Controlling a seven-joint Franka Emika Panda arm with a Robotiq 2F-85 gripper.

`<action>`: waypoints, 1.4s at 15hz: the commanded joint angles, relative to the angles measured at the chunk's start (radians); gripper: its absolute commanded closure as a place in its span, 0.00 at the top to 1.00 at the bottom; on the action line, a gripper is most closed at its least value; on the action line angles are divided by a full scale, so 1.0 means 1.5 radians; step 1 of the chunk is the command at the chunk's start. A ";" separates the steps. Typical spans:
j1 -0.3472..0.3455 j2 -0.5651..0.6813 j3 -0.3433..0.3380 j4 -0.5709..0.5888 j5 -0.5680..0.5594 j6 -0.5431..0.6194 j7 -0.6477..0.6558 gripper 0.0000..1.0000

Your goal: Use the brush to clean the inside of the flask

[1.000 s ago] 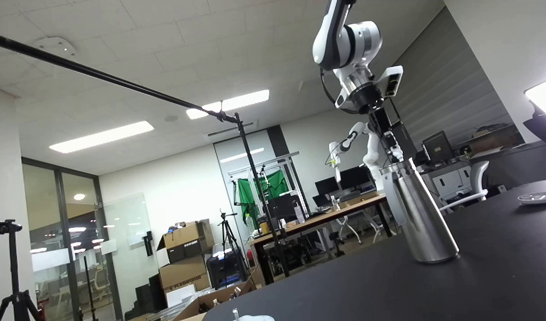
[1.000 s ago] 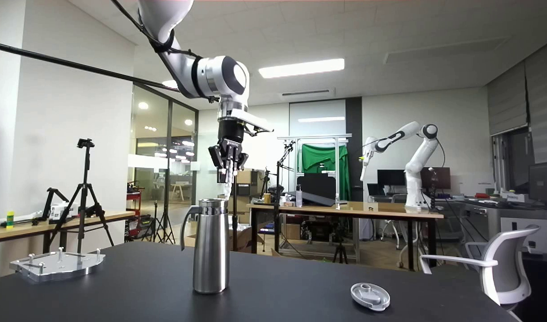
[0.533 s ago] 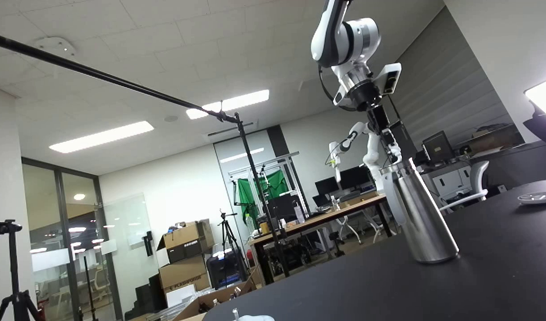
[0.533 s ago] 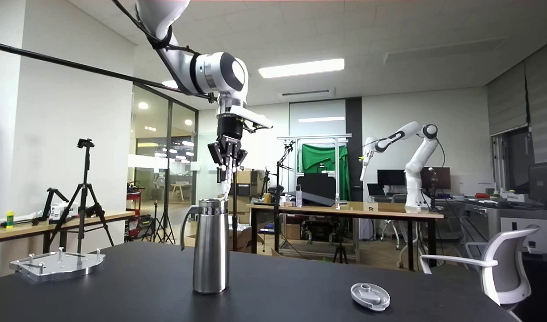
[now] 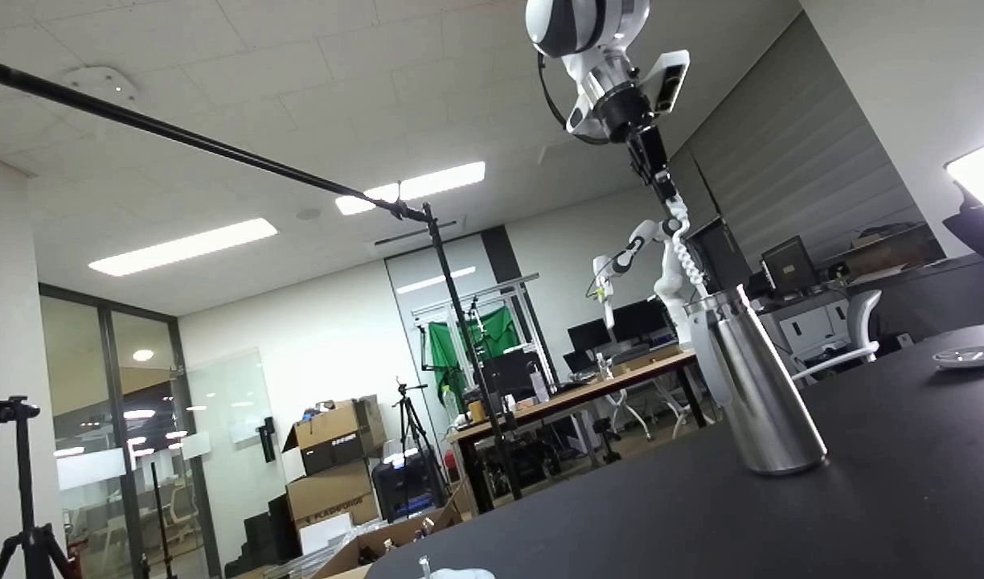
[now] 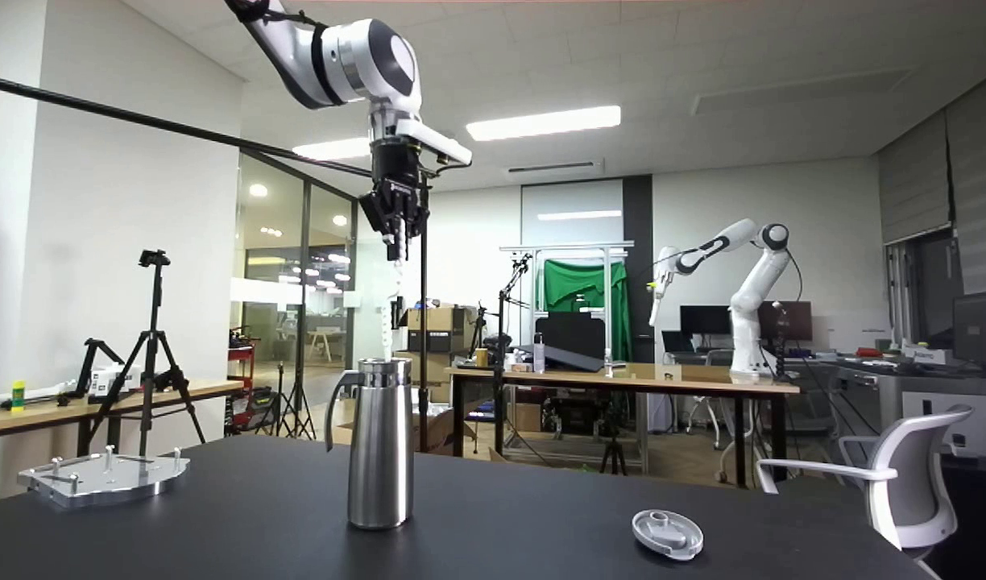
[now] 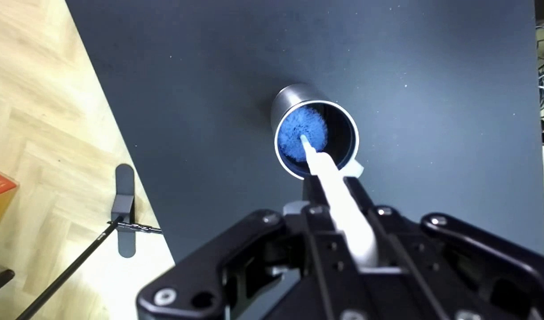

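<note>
The steel flask [image 5: 769, 394] stands upright on the black table; it also shows in an exterior view [image 6: 380, 463] and, from above, in the wrist view [image 7: 294, 94]. My gripper [image 6: 395, 246], also in an exterior view [image 5: 666, 191] and the wrist view [image 7: 334, 180], is shut on the white brush handle [image 7: 343, 204] above the flask mouth. The twisted white shaft of the brush [image 6: 395, 282], also in an exterior view [image 5: 686, 259], runs down into the mouth, slightly tilted. The blue bristles [image 7: 301, 129] are inside the flask, nearer one wall; the exterior views hide them.
A grey oval lid [image 6: 668, 534] lies on the table right of the flask in an exterior view, and also shows in an exterior view [image 5: 972, 356]. A silvery pegged plate [image 6: 106, 478] sits at the table's left edge. The flask handle [image 6: 340, 407] sticks out to one side.
My gripper has risen and shifted slightly left with the brush in both exterior views. A much longer part of the shaft shows above the mouth. The flask has not moved.
</note>
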 commanded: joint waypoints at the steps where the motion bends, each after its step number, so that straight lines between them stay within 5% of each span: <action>1: 0.007 0.007 -0.007 0.000 -0.021 0.008 0.017 0.04; 8: 0.012 0.100 -0.013 0.003 -0.045 0.031 0.038 0.04; 14: 0.037 0.024 -0.004 0.051 -0.108 -0.025 0.012 0.04; 21: 0.020 0.050 -0.003 0.008 -0.061 0.004 -0.008 0.04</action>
